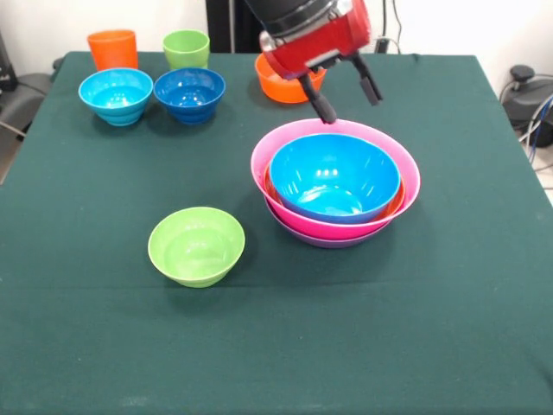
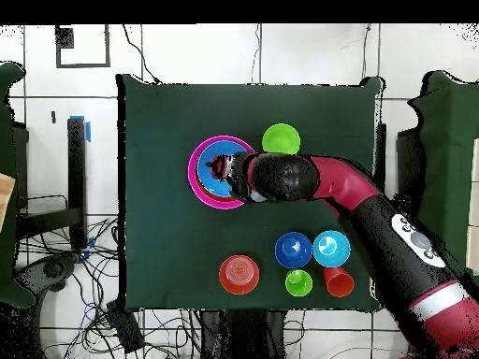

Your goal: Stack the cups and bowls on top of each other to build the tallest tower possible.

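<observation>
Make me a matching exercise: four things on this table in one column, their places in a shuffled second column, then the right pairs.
1. big blue bowl
2. small lime-green bowl
3. gripper
4. orange cup

A. alone on the cloth, beside the stack
B. at the table's far corner, next to the green cup
C. nested innermost in the stack
D. open, above the middle of the stack

Pairs: 1-C, 2-A, 3-D, 4-B

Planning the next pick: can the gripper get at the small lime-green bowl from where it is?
Probably yes: the lime-green bowl sits alone on open cloth, nothing over it; the open gripper hovers above the tower.
</observation>
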